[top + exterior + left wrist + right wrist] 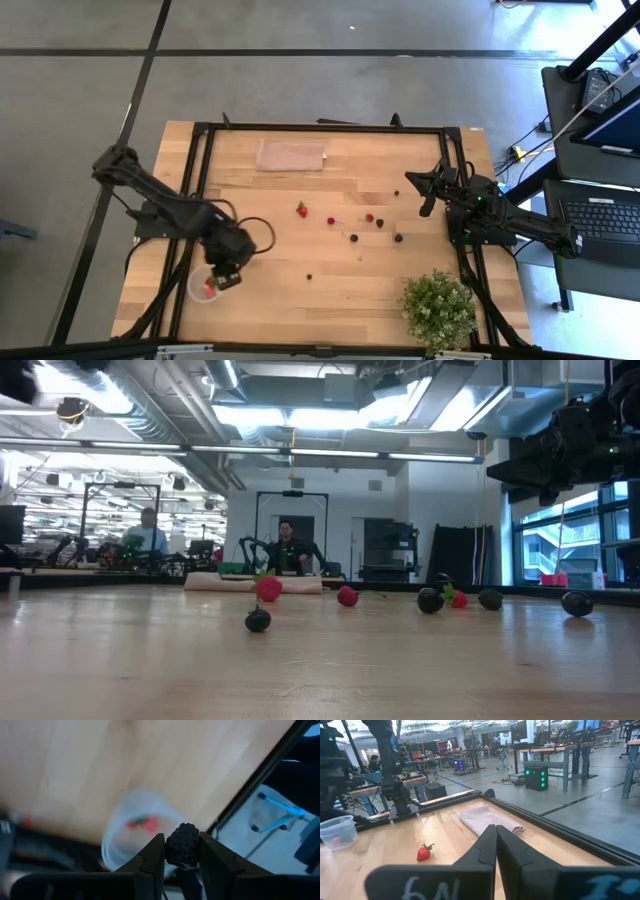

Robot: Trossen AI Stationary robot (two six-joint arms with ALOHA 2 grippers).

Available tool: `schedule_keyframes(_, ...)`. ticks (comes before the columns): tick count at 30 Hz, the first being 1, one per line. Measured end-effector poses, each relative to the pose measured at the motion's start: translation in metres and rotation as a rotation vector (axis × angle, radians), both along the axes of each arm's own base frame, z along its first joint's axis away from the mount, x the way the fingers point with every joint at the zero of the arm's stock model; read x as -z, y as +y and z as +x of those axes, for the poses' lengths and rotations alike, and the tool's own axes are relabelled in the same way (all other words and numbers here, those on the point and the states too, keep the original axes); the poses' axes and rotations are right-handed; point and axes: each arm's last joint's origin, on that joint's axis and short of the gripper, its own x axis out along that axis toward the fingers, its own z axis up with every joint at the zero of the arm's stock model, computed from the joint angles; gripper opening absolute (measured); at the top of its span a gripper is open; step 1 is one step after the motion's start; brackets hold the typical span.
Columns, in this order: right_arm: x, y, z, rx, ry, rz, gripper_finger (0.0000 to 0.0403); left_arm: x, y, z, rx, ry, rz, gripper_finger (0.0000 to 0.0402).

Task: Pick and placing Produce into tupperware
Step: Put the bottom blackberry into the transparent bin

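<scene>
My left gripper (228,277) is near the table's near left corner, over the round clear tupperware tub (205,286), and is shut on a dark purple-black berry (182,845). The tub (137,827) holds a red strawberry (145,823). My right gripper (428,192) is shut and empty, raised over the table's right side. Loose on the wood lie strawberries (301,210) (331,221) (369,217) and dark berries (353,238) (398,237) (309,276). In the low view a berry (258,620) lies nearest. My left gripper pinches the dark berry by its two opposite sides (171,847) between the free ends of its two fingers (152,855). The fingers come from above, slanting down. The berry is lifted clear of the table, above the tub's rim.
A bushy green potted plant (438,308) stands at the near right corner. A pinkish-tan cloth (291,156) lies flat at the far edge. A black frame (320,128) runs around the table. People stand in the room behind (287,545).
</scene>
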Motion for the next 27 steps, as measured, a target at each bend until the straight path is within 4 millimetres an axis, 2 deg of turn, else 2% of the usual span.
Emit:
schedule_keyframes(4, 0.0, 0.0, 0.0, 0.0, 0.0, 0.0, 0.0013, -0.003, -0.013, -0.015, -0.056, 0.042, 0.014, 0.0097)
schedule_keyframes(8, 0.0, 0.0, 0.0, 0.0, 0.0, -0.001, 0.0013, 0.002, -0.029, -0.022, -0.057, 0.056, 0.072, 0.011)
schedule_keyframes(14, 0.0, 0.0, 0.0, 0.0, 0.001, -0.003, 0.0013, 0.011, -0.044, -0.027, -0.075, 0.086, 0.131, 0.0093)
schedule_keyframes(18, 0.0, 0.0, 0.0, 0.0, 0.001, -0.002, 0.0013, 0.018, -0.047, -0.028, -0.11, 0.084, 0.181, 0.0097)
schedule_keyframes(23, 0.0, 0.0, 0.0, 0.0, -0.001, 0.0, 0.0013, 0.042, -0.043, -0.033, -0.15, 0.137, 0.221, 0.0117)
schedule_keyframes(27, 0.0, 0.0, 0.0, 0.0, -0.001, 0.002, 0.0013, 0.057, -0.042, -0.034, -0.144, 0.142, 0.211, 0.0108)
